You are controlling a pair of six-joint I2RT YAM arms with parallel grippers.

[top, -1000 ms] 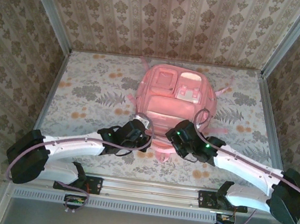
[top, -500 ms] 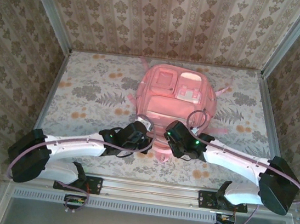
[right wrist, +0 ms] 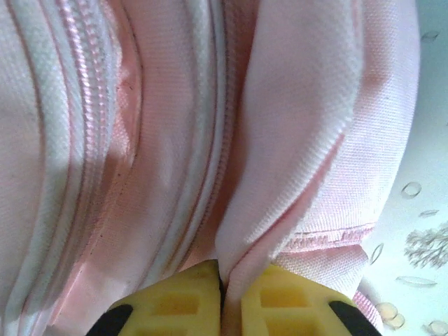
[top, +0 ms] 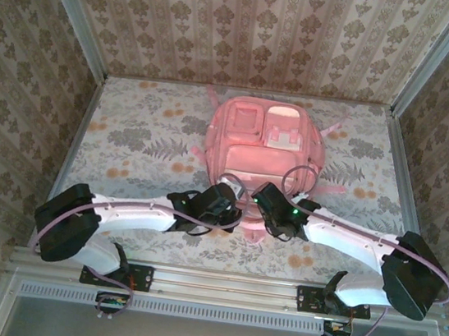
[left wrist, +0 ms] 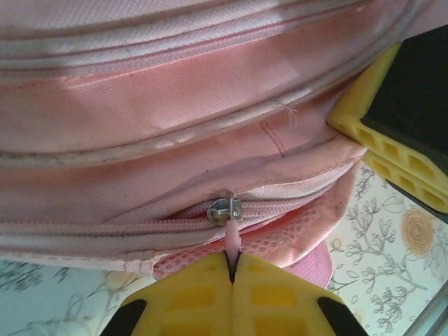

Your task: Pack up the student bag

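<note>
While left hand (left wrist: 232, 260) pinches zip pull (left wrist: 230, 236), right hand (right wrist: 222, 285) clamps, seemingly, fold of student bag (top: 257, 143).

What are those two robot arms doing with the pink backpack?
Both are gripping the large soft pink fabric backpack lying on the flowery table. The left gripper pinches the thin pink zipper pull tab at the bag's near edge. The right gripper pinches a fold of fabric beside it, probably to steady the bag.

Top view high, rear; wrist views close, sharing student bag (top: 243, 150) edge.
</note>
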